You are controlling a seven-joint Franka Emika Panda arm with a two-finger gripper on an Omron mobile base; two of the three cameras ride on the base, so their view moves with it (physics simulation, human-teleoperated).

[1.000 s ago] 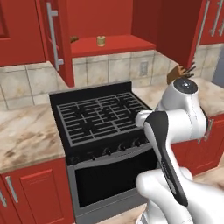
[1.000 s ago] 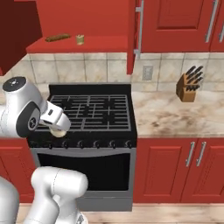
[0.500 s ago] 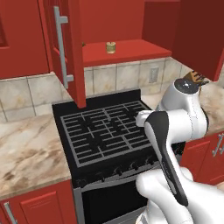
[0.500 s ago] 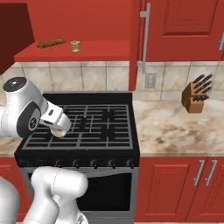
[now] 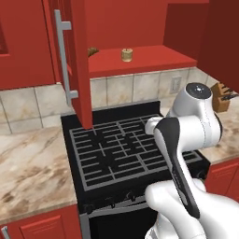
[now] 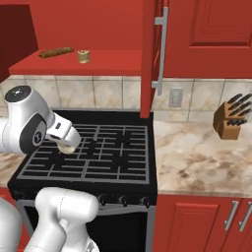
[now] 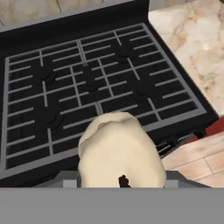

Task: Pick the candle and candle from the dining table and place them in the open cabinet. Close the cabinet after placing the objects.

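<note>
The claw (image 6: 65, 146) is clenched on the cream candle (image 7: 119, 151), held up in front of the stove (image 6: 93, 157). In the hand view the candle is directly in front of the claw and covers the tips almost fully; one dark bit shows at its lower edge.

The tan candle (image 5: 126, 54) is already on the cabinet shelf (image 5: 149, 59), well above the claw and farther back. A brown lump (image 6: 55, 51) lies on the same shelf, just beside it. The cabinet door (image 5: 78, 65) stands open, edge-on, up and to one side of the claw.

Handling, my judgement: the candle is small and light, approx. stiff wax, smooth, so it can slip or turn in the grip. Best hold is across the body, above the flat base; squeezing too hard may mark it. It should go down upright on the shelf, w/ some gap from the tan one.

Hard to see: the base of the held candle is cut off in the hand view, and in the right base view the candle is only a pale spot under the wrist. How deep the shelf goes I cannot tell. The bench (image 6: 206, 157) is well off to the side.
</note>
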